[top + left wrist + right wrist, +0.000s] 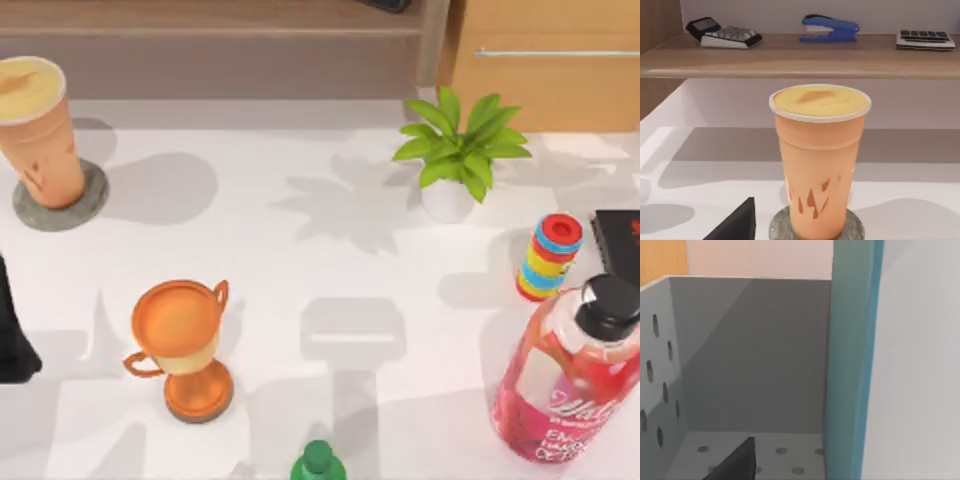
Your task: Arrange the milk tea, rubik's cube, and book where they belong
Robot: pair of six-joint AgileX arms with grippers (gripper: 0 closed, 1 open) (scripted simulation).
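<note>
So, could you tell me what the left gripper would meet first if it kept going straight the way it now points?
Probably the milk tea: in the left wrist view it stands dead ahead on its grey coaster, with nothing between. How far off it is cannot be judged.

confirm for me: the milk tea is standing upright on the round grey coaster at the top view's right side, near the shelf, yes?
Not quite. The milk tea does stand upright on the round grey coaster near the shelf, but at the table's left side, not its right, as the top view shows. The left wrist view faces the same cup on its coaster.
</note>
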